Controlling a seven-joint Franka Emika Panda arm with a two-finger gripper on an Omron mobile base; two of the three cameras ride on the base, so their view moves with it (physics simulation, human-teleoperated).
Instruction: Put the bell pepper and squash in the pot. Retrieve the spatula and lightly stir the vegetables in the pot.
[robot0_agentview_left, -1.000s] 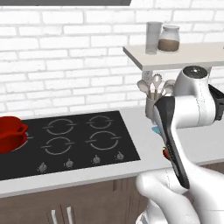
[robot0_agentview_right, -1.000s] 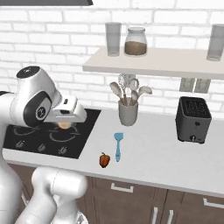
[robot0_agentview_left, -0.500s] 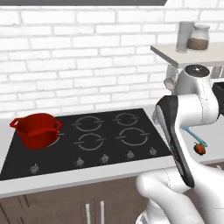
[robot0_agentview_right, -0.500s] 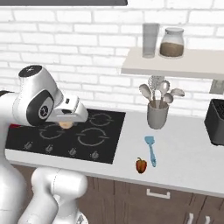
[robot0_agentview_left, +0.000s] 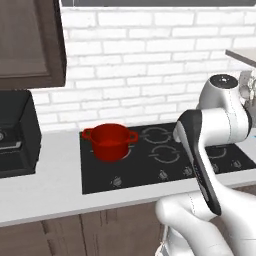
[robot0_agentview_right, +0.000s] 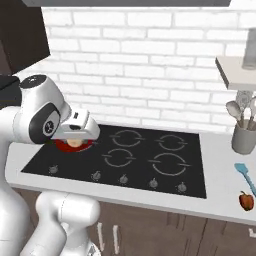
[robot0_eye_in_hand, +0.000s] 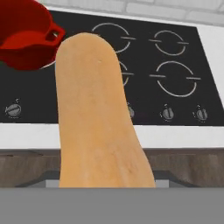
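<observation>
- Tan and smooth, the squash (robot0_eye_in_hand: 98, 118) runs up the middle of the hand view from the bottom edge to the upper centre, right along the line of the gripper (robot0_agentview_right: 75, 142); the fingertips themselves are hidden behind it, but the squash hangs clear above the stove, so the jaws look clamped on it.
- From the right base view, a small pale end of the squash peeks out under the white hand at the left middle of the frame, right in front of the red rim of the pot (robot0_agentview_right: 64, 145).
- Over in the left base view, the pot sits on the leftmost burner of the black cooktop (robot0_agentview_left: 150, 172), left of centre.
- In the hand view the pot is at the upper left corner, just beside the squash's tip.
- Far right of the right base view: the blue spatula (robot0_agentview_right: 245, 175) lies on the white counter (robot0_agentview_right: 222, 197), the bell pepper (robot0_agentview_right: 245, 200) just below it, and the grey utensil cup (robot0_agentview_right: 243, 138) stands behind.
</observation>
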